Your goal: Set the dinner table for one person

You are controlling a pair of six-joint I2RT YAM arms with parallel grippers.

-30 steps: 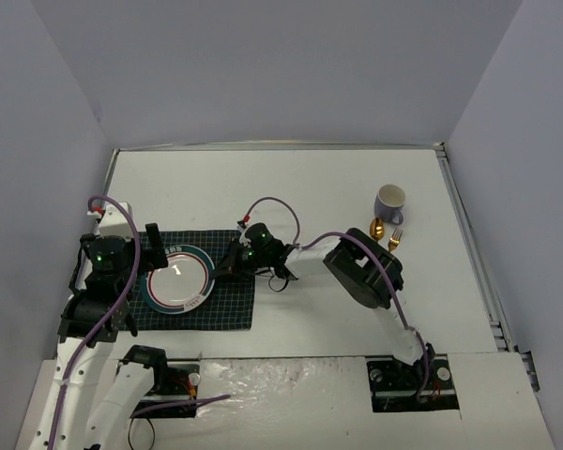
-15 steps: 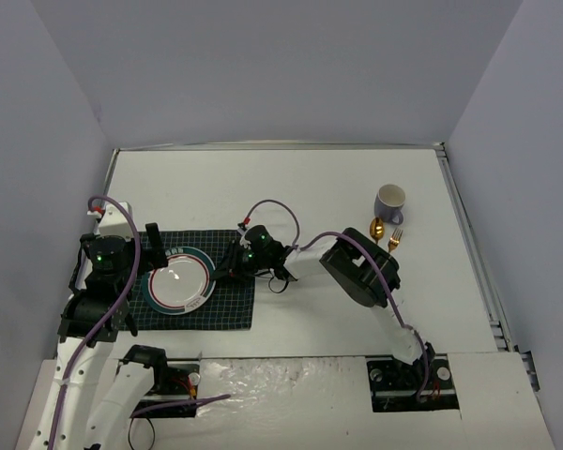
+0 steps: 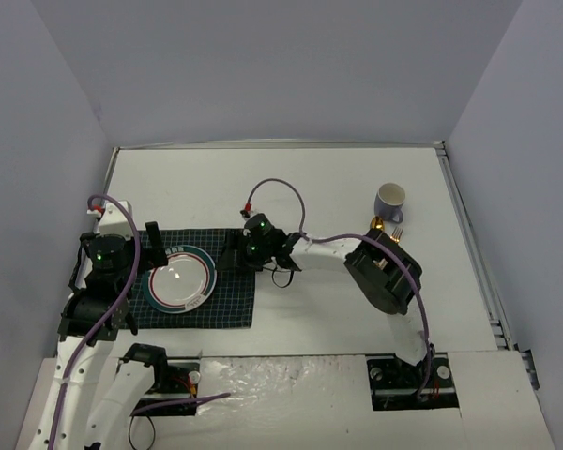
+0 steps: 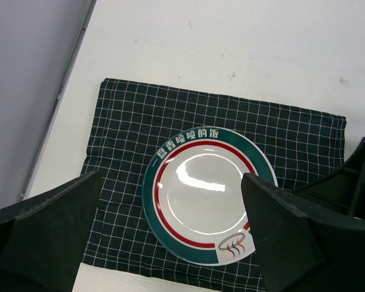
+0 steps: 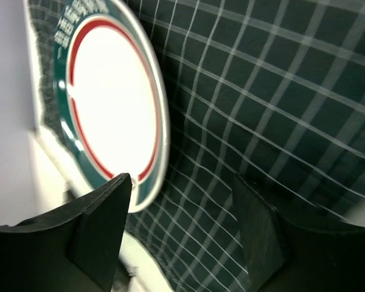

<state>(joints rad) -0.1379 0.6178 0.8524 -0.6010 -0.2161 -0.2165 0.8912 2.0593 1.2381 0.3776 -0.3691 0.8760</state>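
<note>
Here, plate (image 3: 180, 277) on cloth (image 3: 230, 309), mug (image 3: 389, 199) well apart

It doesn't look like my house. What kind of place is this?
Probably a robot lab, not a home: plain grey walls box in a white table, and a left arm and right arm stand at its edge.

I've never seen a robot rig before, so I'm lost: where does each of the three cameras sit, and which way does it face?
Top external: above and behind, looking down on the dinner table; both arms show.
Left wrist: on the left arm, facing down at the plate; the open left gripper frames it.
Right wrist: on the right arm, low, tilted across the checked cloth; the right gripper shows.
Shared: all see plate and checked cloth.
</note>
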